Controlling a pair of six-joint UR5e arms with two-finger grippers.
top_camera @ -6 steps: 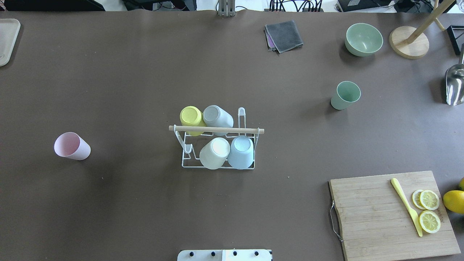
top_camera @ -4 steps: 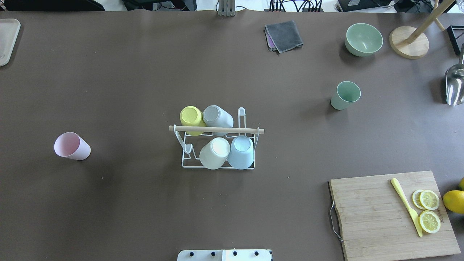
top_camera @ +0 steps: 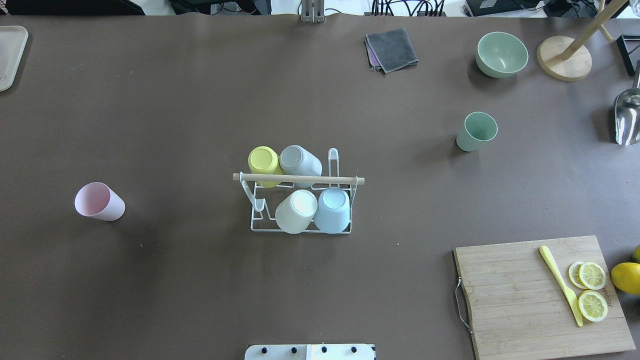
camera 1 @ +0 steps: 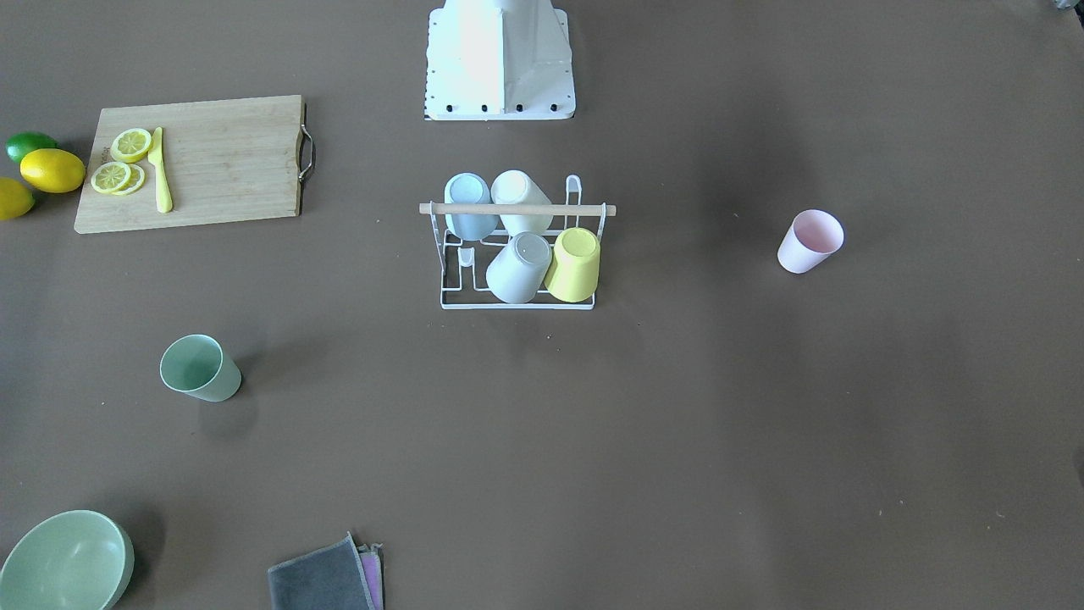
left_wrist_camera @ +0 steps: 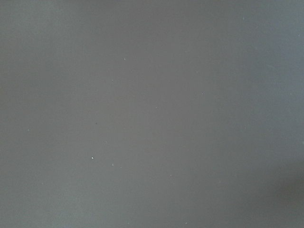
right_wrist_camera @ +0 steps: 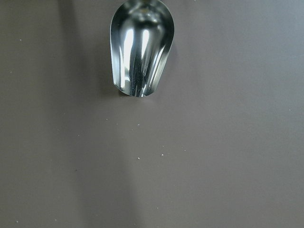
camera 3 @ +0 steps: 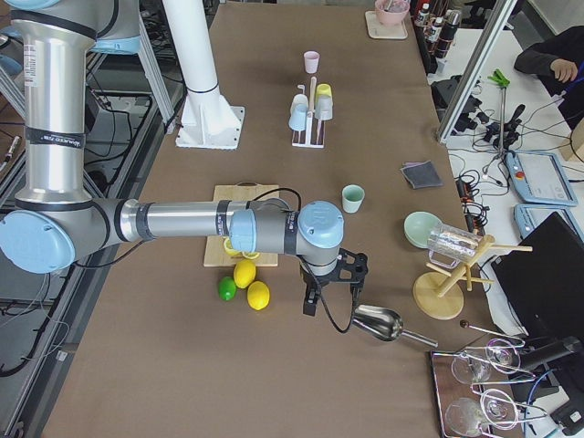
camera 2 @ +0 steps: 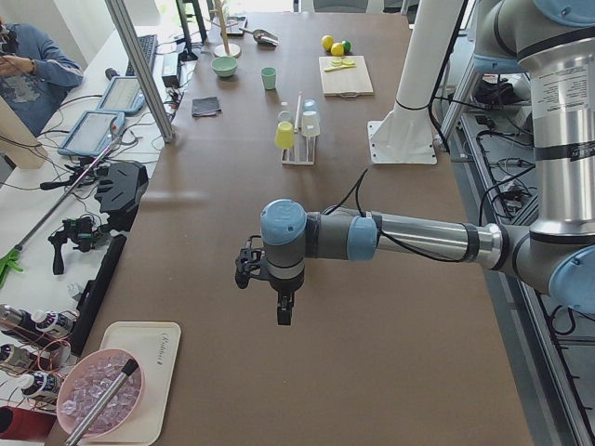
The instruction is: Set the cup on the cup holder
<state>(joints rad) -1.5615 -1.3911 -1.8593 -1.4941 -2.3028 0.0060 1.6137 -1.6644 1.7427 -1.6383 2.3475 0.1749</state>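
The white wire cup holder point(top_camera: 300, 179) with a wooden rod stands mid-table, also in the front view point(camera 1: 517, 209). Yellow, grey, white and light blue cups hang upside down on it. One far-right prong point(top_camera: 333, 157) and one near-left prong point(top_camera: 259, 206) are bare. A pink cup point(top_camera: 98, 201) stands upright on the left. A green cup point(top_camera: 476, 131) stands upright at the right. My left gripper point(camera 2: 282, 316) hovers over bare table far left, and shows only in the left side view. My right gripper point(camera 3: 308, 306) hovers by a metal scoop. I cannot tell whether either is open.
A cutting board point(top_camera: 505, 300) with lemon slices and a yellow knife lies near right, with lemons point(top_camera: 626, 277) beside it. A green bowl point(top_camera: 501, 54), a grey cloth point(top_camera: 391, 49), a wooden stand point(top_camera: 564, 57) and the metal scoop point(right_wrist_camera: 141, 47) lie far right. A tray point(top_camera: 9, 55) lies far left.
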